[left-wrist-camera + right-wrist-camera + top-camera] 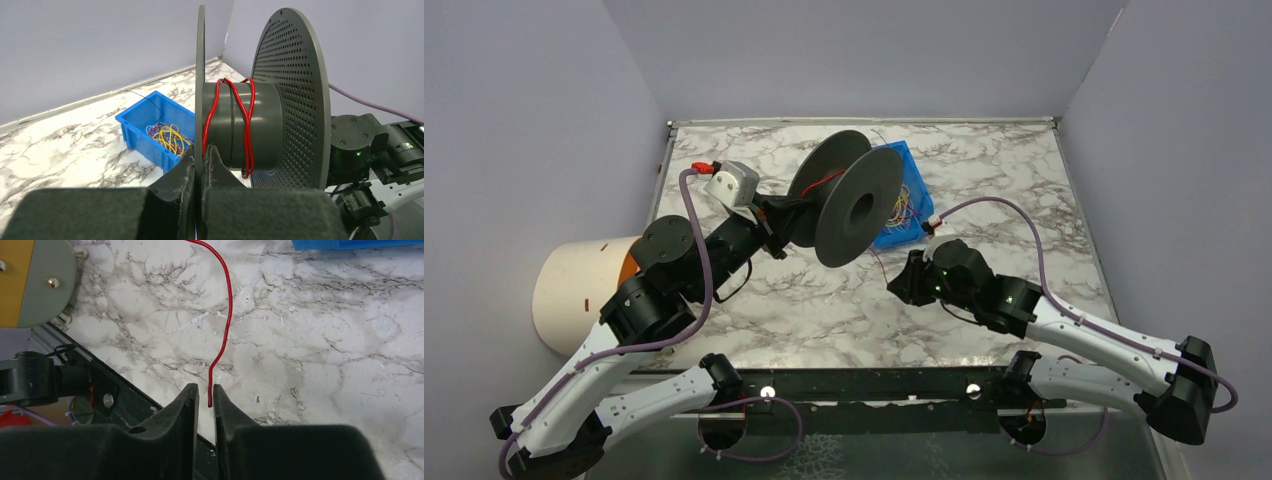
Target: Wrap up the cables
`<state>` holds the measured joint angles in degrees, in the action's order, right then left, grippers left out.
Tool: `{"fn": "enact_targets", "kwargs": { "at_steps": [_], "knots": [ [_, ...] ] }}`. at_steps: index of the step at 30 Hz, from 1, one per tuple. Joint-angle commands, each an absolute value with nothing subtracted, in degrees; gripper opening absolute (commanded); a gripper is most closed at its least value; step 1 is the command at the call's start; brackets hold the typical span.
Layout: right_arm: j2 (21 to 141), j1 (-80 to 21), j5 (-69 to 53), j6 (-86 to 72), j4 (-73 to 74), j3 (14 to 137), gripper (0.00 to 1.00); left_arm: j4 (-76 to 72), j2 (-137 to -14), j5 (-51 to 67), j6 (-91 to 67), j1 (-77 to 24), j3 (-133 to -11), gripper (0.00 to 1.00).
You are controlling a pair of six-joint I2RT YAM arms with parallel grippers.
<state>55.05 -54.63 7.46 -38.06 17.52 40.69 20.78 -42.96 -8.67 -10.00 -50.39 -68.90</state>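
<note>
Right claw (pixel 204 388), red cable (pixel 229 305) end between fingertips

Left pincer (pixel 201 152) raised, clamped tight; right pincer (pixel 204 390) low, fingers (pixel 186 407) nearly together; both arms extended forward.

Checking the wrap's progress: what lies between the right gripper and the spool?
Only the red cable, running from the right gripper over the bare marble table toward the spool; the right wrist view shows it.
</note>
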Motion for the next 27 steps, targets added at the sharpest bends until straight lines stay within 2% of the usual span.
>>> {"fn": "enact_targets", "kwargs": {
  "at_steps": [1, 5, 7, 14, 27],
  "knots": [
    [55.6, -54.7, 5.5, -38.9, 15.3, 41.6, 0.18, 16.2, -42.1, -10.1, -10.5, -50.5, -70.3, 0.0],
    [55.5, -54.6, 5.1, -38.9, 15.4, 41.2, 0.11, 16.2, -41.9, -10.8, -10.3, -50.5, -70.5, 0.0],
    [55.5, -54.7, 5.0, -38.8, 15.6, 41.0, 0.02, 16.3, -42.0, -11.1, -10.2, -50.5, -70.3, 0.0],
    [56.0, -54.7, 2.3, -36.8, 16.6, 40.8, 0.01, 16.7, -43.4, -16.9, -11.5, -50.5, -70.9, 0.0],
    [57.0, -55.5, -7.4, -32.5, 14.9, 41.8, 0.01, 25.6, -54.0, -35.3, -16.3, -50.5, -77.3, 0.0]
  ]
}}
